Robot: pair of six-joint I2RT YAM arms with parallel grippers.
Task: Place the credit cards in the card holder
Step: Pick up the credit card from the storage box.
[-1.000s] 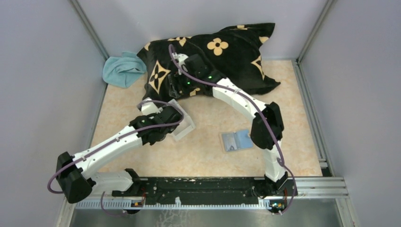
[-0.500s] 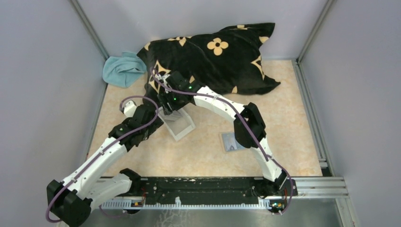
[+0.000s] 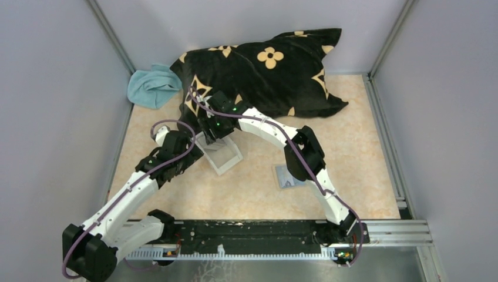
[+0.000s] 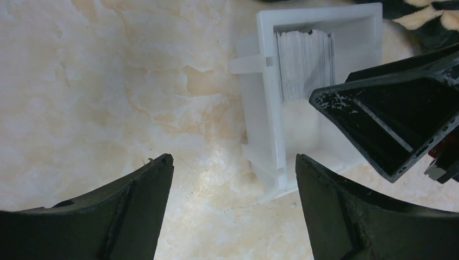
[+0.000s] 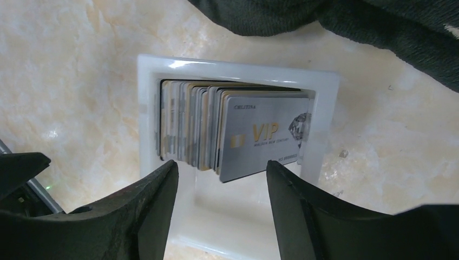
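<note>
right claw [image 5: 219,168] has swung over the clear tray [image 5: 238,67], jaws apart above the standing credit cards [image 5: 254,138], whose long edges span its gap; left claw [image 4: 234,160], also apart, is farther off; card holder [image 3: 284,176] lies lower right of the tray.

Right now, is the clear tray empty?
No, a stack of credit cards stands on edge inside the clear tray, a silver VIP card at the front.
</note>
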